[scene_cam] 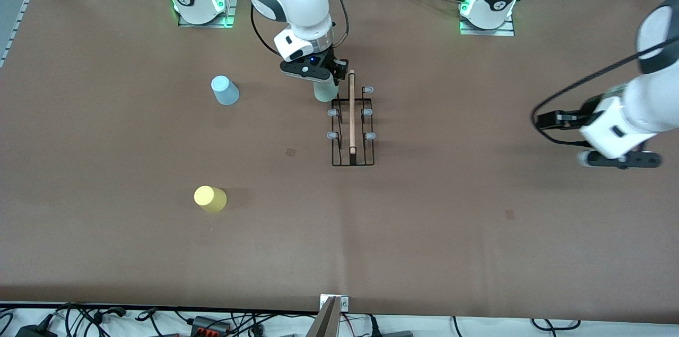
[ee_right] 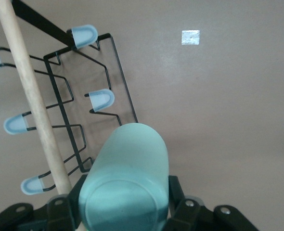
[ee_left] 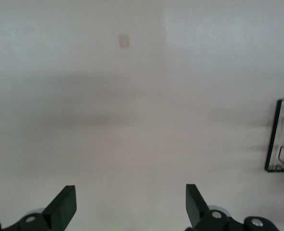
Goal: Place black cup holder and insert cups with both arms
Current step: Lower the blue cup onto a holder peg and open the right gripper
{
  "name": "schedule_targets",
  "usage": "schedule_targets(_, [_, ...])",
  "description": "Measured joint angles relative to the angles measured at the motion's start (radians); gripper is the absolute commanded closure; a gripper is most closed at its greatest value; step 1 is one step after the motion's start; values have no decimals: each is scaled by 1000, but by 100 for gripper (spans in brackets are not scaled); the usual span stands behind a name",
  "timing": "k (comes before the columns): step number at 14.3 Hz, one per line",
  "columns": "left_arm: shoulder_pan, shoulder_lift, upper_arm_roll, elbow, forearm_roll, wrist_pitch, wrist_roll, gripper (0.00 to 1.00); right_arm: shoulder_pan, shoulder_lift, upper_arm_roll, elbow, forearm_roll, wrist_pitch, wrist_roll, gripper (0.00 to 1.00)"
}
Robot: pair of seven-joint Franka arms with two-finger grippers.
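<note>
A: Counting three cups: blue (scene_cam: 225, 90) sitting at the rack's (scene_cam: 352, 124) ten o'clock, yellow (scene_cam: 210, 199) standing at its seven o'clock.

B: And the green (ee_right: 125, 180)?

A: Being pinched by the right gripper (scene_cam: 318, 82), over the rack's twelve o'clock end.

B: Pegs?

A: Seeing five.

B: Left gripper (ee_left: 130, 204)?

A: Moving spread over bare table at three o'clock.

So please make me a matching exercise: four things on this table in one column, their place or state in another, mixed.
1. grey-green cup
2. yellow cup
3. blue cup
4. left end effector

a. open, holding nothing
b. on the table, nearest the front camera
c. held in the right end effector, at the black cup holder
d. on the table near the right arm's base

Pairs: 1-c, 2-b, 3-d, 4-a
</note>
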Motion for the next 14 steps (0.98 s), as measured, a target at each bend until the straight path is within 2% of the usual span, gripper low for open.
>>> schedule_targets(1, [3, -1, 5, 25, 0, 0, 0, 0, 7, 10, 0, 4, -9, 3, 7, 59])
schedule_targets(2, [3, -5, 16, 48, 0, 0, 0, 0, 14, 23, 0, 7, -24, 9, 21, 42])
schedule_targets(3, [-2, -16, 39, 62, -1, -1, 0, 0, 18, 37, 0, 9, -43, 17, 33, 11])
schedule_targets(4, [-20, -35, 81, 64, -7, -4, 0, 0, 21, 53, 1, 9, -56, 27, 39, 0])
schedule_targets(7, [-183, -120, 314, 4, -82, 4, 4, 0, 28, 91, 1, 11, -75, 58, 43, 0])
schedule_targets(9, [-278, -196, 428, -114, -111, 78, 21, 0, 23, 89, -2, 28, -77, 51, 43, 0])
schedule_targets(12, [-322, -334, 472, -317, -117, 188, 55, 0, -49, 40, -8, 57, -80, -56, -55, 0])
schedule_targets(14, [-329, -388, 472, -382, -117, 204, 56, 0, -159, 4, -15, 58, -80, -126, -255, 0])
